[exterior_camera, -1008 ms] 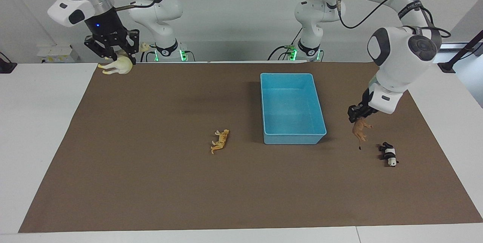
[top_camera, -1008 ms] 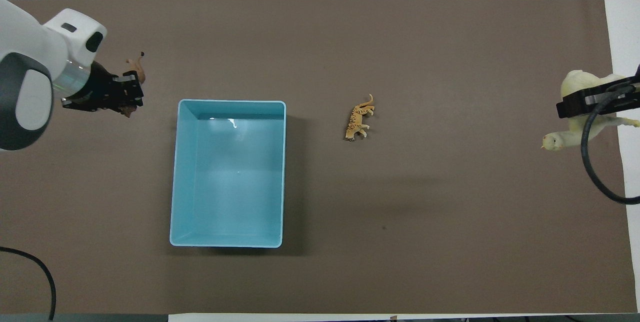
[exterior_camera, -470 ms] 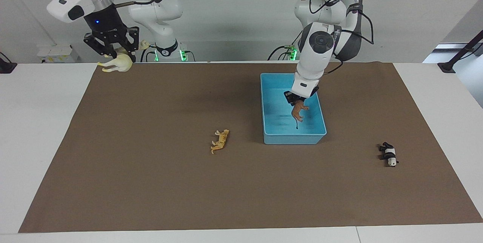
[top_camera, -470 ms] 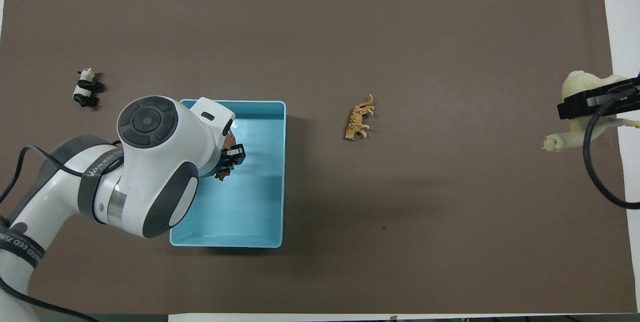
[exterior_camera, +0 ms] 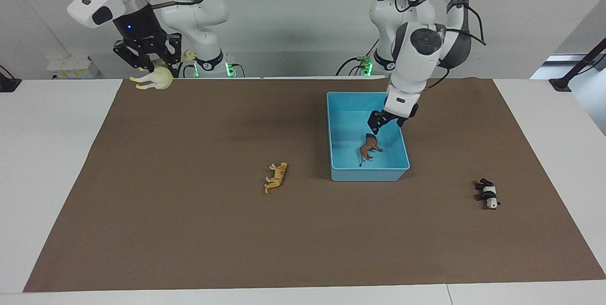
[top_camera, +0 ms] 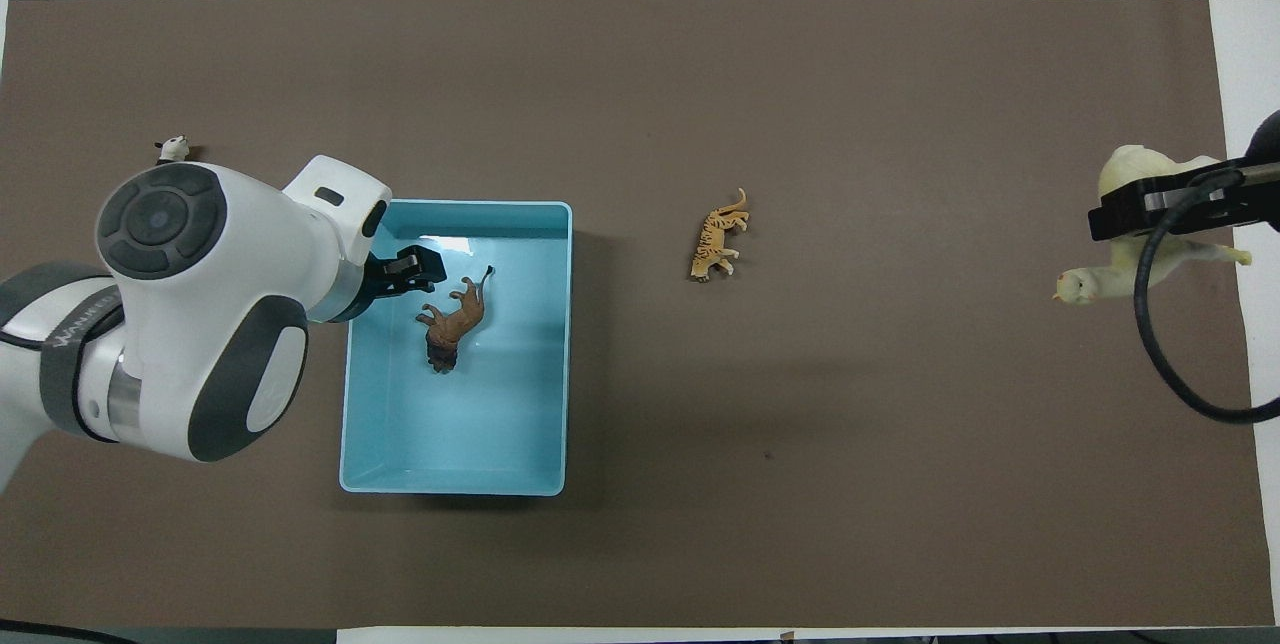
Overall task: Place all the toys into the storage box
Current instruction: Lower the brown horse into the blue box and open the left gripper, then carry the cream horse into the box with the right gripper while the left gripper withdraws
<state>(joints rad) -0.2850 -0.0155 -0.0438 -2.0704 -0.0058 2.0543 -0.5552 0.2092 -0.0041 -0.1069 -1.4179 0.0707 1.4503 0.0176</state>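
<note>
The light blue storage box [exterior_camera: 369,173] [top_camera: 452,492] stands on the brown mat toward the left arm's end. The brown lion [exterior_camera: 370,146] [top_camera: 453,320] lies inside it. My left gripper [exterior_camera: 386,123] [top_camera: 408,270] is open and empty just above the lion. My right gripper [exterior_camera: 148,60] [top_camera: 1150,209] is shut on the cream-yellow rubber chicken, held over the mat's edge at the right arm's end. The orange tiger [exterior_camera: 276,177] [top_camera: 718,236] lies on the mat beside the box. The panda [exterior_camera: 488,193] lies farther from the robots than the box; in the overhead view only its head [top_camera: 173,148] shows.
The brown mat [exterior_camera: 189,229] [top_camera: 850,474] covers most of the white table [exterior_camera: 47,153]. Cables hang by both arm bases at the robots' end.
My left gripper let go of the lion, which dropped into the box, and it has come down a little. My right gripper moved the rubber chicken slightly toward the table's middle.
</note>
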